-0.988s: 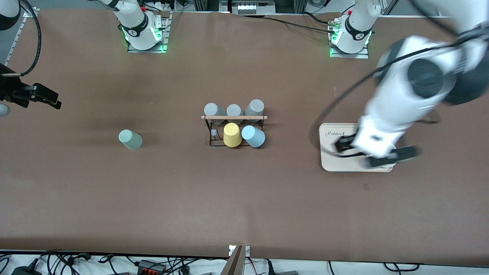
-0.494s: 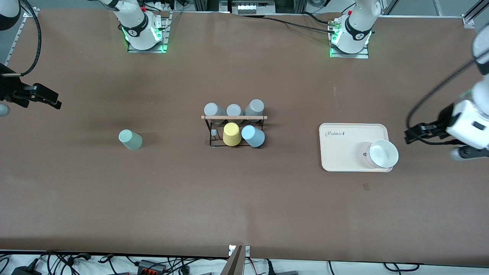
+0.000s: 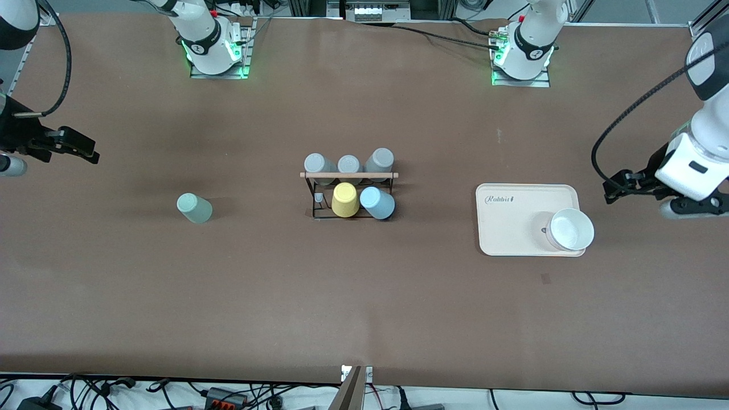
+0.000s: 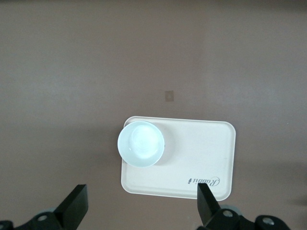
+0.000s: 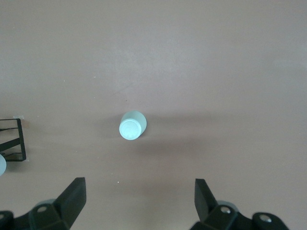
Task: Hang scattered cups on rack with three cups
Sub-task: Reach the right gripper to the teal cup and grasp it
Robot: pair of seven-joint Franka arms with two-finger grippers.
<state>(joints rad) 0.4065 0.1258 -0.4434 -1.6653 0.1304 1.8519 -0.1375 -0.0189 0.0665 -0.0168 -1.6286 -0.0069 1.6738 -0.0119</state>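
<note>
The black wire rack point(image 3: 312, 196) with a wooden rod point(image 3: 348, 175) stands mid-table. The light blue cup point(image 3: 377, 203) sits tilted on the rack's nearer side, beside a yellow cup point(image 3: 345, 200). The mint green cup point(image 3: 194, 208) lies on the table toward the right arm's end, apart from the rack; it also shows in the right wrist view point(image 5: 132, 125). My right gripper point(image 3: 34, 145) point(image 5: 139, 201) is open and empty over the table's edge at the right arm's end. My left gripper point(image 3: 666, 196) point(image 4: 142, 206) is open and empty over the table's left-arm end, beside the tray.
Three grey cups point(image 3: 348, 164) sit on the rack's farther side. A beige tray point(image 3: 512, 219) point(image 4: 201, 153) toward the left arm's end holds a white bowl point(image 3: 570, 229) point(image 4: 140, 143). A corner of the rack point(image 5: 12, 139) shows in the right wrist view.
My left arm has swung from over the tray out toward its end of the table, leaving the white bowl on the tray. My right gripper has shifted slightly.
</note>
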